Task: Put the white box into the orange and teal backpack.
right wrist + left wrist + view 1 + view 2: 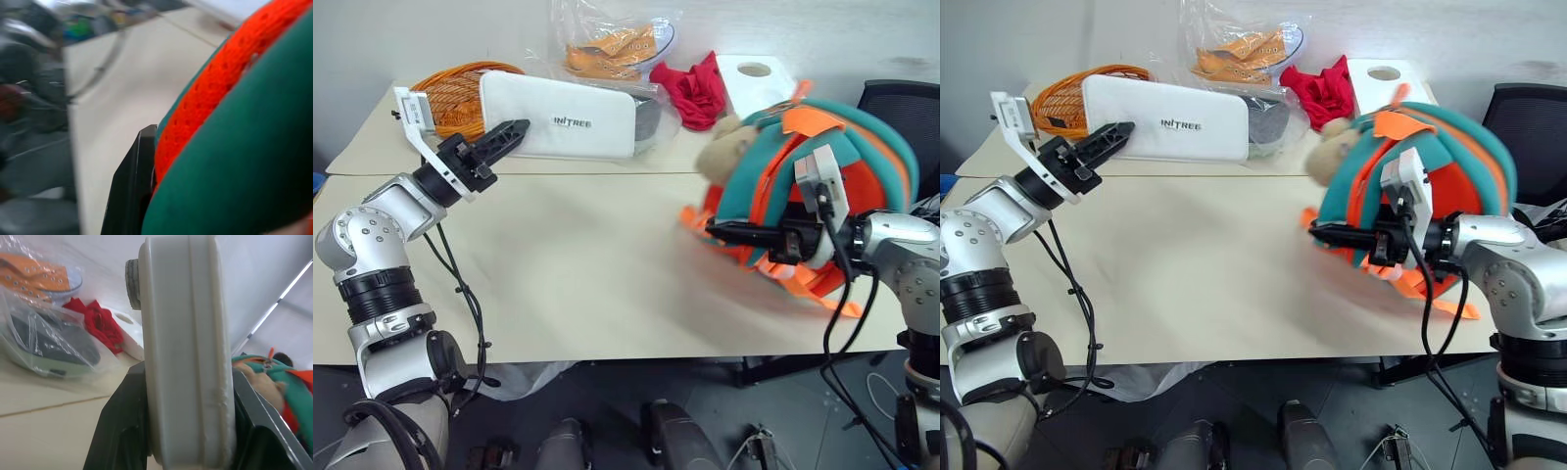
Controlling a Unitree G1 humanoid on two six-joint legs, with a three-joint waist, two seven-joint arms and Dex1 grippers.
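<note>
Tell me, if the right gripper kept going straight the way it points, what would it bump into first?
Probably nothing soon. The right gripper, shut on the backpack, points left across bare table. The way looks free as far as the picture shows, though depth is hard to judge.

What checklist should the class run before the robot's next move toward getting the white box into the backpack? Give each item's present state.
1. Left gripper holds the white box: ok; its jaws clamp one end.
2. Box lifted off the table: ok.
3. Right gripper grips the orange and teal backpack: ok, shut on its teal and orange trim.
4. Backpack opening faces the box: cannot tell.
5. Path between box and backpack free: ok.
</note>
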